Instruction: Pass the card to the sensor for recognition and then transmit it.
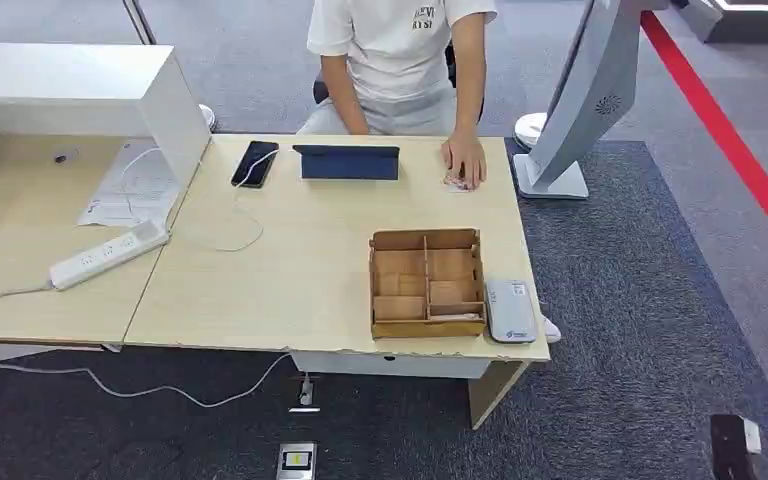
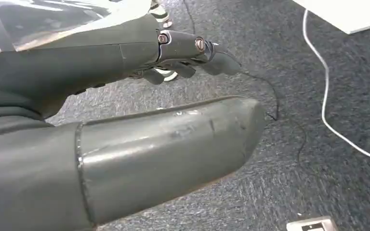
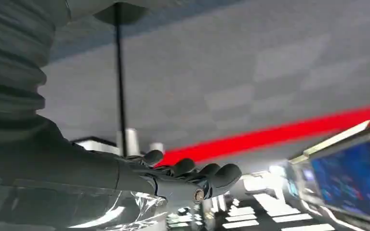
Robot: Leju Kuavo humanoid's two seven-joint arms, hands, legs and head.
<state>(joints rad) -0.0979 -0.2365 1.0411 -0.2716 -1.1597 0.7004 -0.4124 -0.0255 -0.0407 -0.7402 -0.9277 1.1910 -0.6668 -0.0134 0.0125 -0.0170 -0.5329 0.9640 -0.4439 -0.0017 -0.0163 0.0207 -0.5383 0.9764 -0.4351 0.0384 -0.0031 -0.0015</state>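
**Both hands empty, well away from the card**

The left hand (image 2: 139, 53) hangs over the carpet (image 2: 279, 183), thumb and fingers apart, holding nothing; the right hand (image 3: 173, 178) is likewise empty, its fingers loosely curved and spread.

On the table (image 1: 290, 270), a small pale thing that may be the card (image 1: 453, 183) lies at the far edge under a person's hand (image 1: 465, 158); it is too small to tell its long axis or which way it points.

The sensor (image 1: 511, 310) lies flat at the near right corner, just beside the right wall of the box (image 1: 426, 240); its long axis runs from the near edge towards the far one; card and sensor are well apart.
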